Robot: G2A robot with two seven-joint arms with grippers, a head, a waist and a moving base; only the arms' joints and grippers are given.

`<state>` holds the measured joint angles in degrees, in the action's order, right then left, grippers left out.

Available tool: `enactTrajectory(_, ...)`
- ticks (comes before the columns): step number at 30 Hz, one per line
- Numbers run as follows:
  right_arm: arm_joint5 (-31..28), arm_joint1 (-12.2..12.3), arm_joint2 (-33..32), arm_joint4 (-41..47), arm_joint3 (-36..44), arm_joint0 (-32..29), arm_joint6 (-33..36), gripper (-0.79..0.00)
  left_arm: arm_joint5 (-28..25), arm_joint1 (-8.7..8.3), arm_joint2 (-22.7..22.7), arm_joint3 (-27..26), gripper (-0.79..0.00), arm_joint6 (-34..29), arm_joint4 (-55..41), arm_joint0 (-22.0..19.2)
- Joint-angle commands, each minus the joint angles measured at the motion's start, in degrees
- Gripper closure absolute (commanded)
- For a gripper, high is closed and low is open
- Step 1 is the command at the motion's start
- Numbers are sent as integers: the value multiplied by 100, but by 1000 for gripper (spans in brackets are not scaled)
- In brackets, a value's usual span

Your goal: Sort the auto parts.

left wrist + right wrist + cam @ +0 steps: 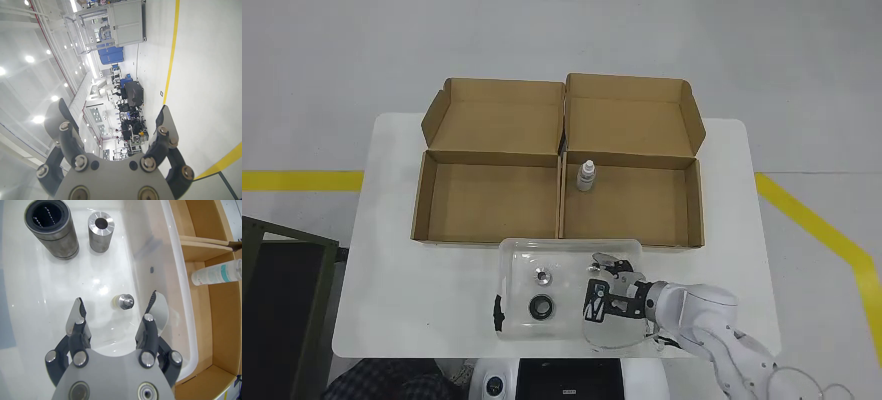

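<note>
A clear plastic bin [512, 250] at the table's front holds the parts. In it stand a large dark ringed cylinder [52, 230] and a smaller steel cylinder [101, 231], both upright. A small metal stud with a white base [123, 301] lies on the bin floor near the wall on the boxes' side. My right gripper [117, 303] hangs open just above it, one finger on each side of the stud, not touching it. In the top view the right gripper [597, 292] is over the bin's right half. My left gripper [113, 106] is open, holds nothing, and points out into the room.
Two open cardboard boxes stand side by side behind the bin: the left box [432, 200] has nothing in it, the right box [692, 205] holds a white bottle [585, 177], which is upright. The bin's wall [175, 256] runs close beside the right gripper.
</note>
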<state>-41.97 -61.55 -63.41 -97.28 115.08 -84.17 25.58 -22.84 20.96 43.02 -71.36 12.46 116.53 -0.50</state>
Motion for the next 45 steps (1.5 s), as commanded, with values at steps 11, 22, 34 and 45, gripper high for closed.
enactTrajectory(11, 112, -40, 195, 67, -209, 237, 94, -339, 0, 0, 0, 0, -785, 0, 0, 0)
enactTrajectory(22, 192, -64, 310, 39, -306, 391, 144, 0, 0, 0, 0, 0, -785, 0, 0, 0)
enactTrajectory(34, -67, -19, 182, 517, 211, 185, -304, 0, 0, 0, 0, 0, -785, 0, 0, 0)
enactTrajectory(45, -228, 12, -63, 1237, 553, 208, -970, 0, 0, 0, 0, 0, -785, 0, 0, 0)
